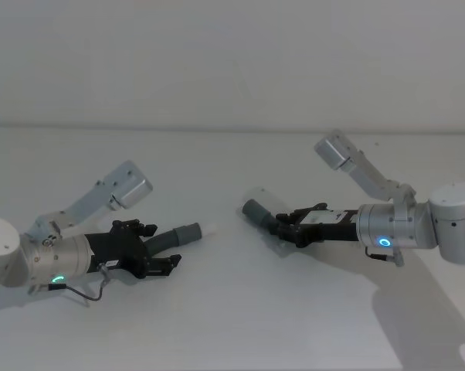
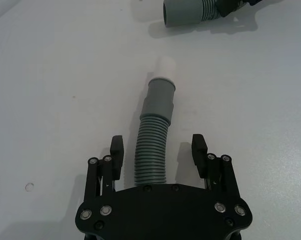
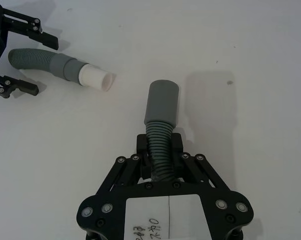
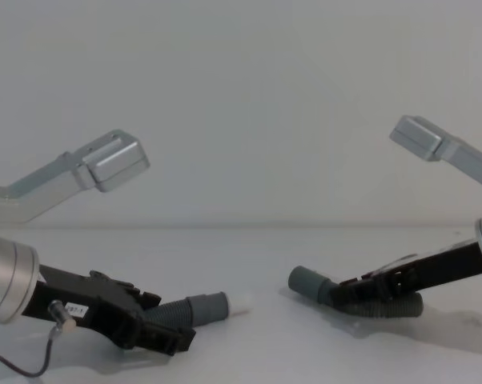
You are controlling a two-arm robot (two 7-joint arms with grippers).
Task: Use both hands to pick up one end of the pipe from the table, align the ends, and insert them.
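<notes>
Left gripper (image 2: 157, 150): fingers apart, straddling the white-tipped hose piece (image 2: 155, 120) lying on the table (image 1: 217, 325). Right gripper (image 3: 159, 145): clamped on the ribbed section of the plain-cuffed hose piece (image 3: 162, 107). Cuffs face each other, apart.

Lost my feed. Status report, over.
Left gripper open around white-tipped hose on table. Right gripper shut on plain-cuff hose. Not yet joined; nothing between them.

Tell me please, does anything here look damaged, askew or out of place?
Nothing stands out. The right gripper is shut on the plain-cuffed hose piece, the left gripper is open around the white-tipped hose piece on the table; both look intact.
</notes>
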